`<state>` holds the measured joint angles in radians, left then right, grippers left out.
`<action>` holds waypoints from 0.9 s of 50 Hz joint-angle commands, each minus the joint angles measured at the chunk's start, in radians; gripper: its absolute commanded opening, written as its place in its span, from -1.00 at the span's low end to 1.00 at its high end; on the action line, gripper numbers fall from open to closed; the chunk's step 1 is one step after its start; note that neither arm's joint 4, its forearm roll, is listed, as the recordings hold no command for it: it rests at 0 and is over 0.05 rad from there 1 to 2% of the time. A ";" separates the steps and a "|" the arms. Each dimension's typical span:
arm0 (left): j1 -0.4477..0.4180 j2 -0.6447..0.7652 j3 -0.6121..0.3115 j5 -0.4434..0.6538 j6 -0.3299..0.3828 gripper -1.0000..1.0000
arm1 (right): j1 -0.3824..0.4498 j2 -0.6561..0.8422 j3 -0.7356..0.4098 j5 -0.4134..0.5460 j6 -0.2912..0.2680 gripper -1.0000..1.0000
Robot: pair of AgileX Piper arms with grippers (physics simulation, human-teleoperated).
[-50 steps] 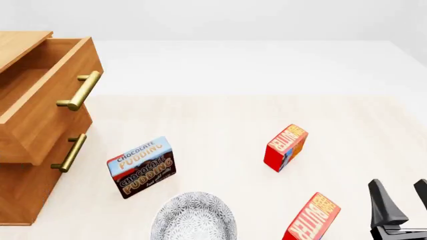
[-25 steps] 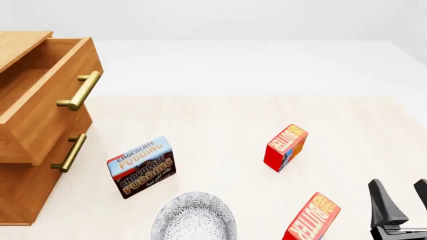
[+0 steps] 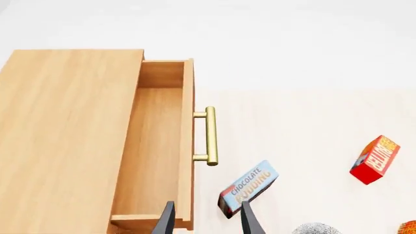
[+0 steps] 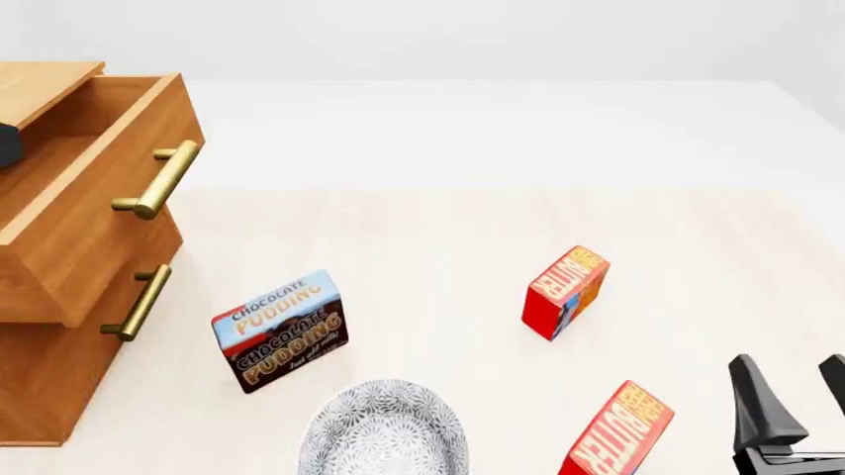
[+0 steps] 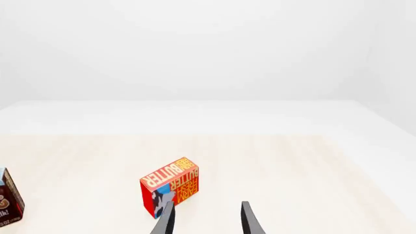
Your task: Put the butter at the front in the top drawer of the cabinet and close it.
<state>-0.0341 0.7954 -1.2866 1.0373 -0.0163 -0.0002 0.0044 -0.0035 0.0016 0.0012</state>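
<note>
Top drawer (image 4: pixel 93 188) pulled open at upper left of cabinet (image 4: pixel 53 376). Butter (image 4: pixel 615 432) stands at bottom edge, a second butter box beyond. Right gripper (image 4: pixel 793 401) beside it, fingers apart, empty. Left gripper (image 3: pixel 206 219) fingers apart, empty.

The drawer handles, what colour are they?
Shiny brass-gold handles, clearest in the left wrist view.

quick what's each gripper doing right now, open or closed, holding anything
Left gripper: open, holding nothing.
Right gripper: open, holding nothing.
</note>
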 commanded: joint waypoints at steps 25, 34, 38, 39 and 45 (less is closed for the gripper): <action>0.051 0.157 -0.080 0.113 -0.004 1.00 | 0.000 0.000 0.000 -0.001 0.000 1.00; 0.039 0.200 -0.072 0.092 -0.020 1.00 | 0.000 0.000 0.000 -0.001 0.000 1.00; 0.042 0.210 -0.064 0.080 -0.019 1.00 | 0.000 0.000 0.000 -0.001 0.000 1.00; 0.083 0.217 -0.062 0.077 0.014 1.00 | 0.000 0.000 0.000 -0.001 0.000 1.00; 0.075 0.220 -0.025 0.042 -0.006 1.00 | 0.000 0.000 0.000 -0.001 0.000 1.00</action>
<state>0.0191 0.9917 -1.3438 1.1145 -0.0248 -0.0002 0.0044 -0.0035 0.0016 0.0013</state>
